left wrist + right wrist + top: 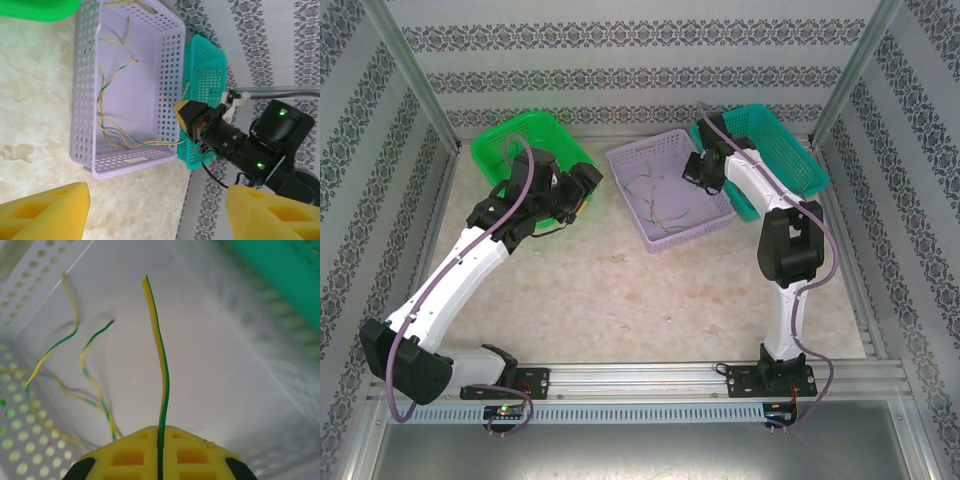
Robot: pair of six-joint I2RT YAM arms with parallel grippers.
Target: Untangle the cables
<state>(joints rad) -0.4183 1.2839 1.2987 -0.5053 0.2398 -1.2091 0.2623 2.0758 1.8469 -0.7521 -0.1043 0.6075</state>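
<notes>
Between the blocky yellow right fingers (125, 457), one thin, yellow-green striped cable (160, 365).

Top external camera: mounted above and behind the arm bases (770, 378), facing down and forward over the whole pale marble-patterned table (620, 300).

Left wrist camera: stands well back, facing right across the table. It takes in most of the lilac perforated plastic basket (125, 165), the teal plastic mesh basket (207, 55) beyond it, and the right gripper (181, 117).

Right wrist camera: very near, looking into the lilac basket's floor along a yellow-and-green striped cable (160, 350).

All three views share that basket's interior.
</notes>
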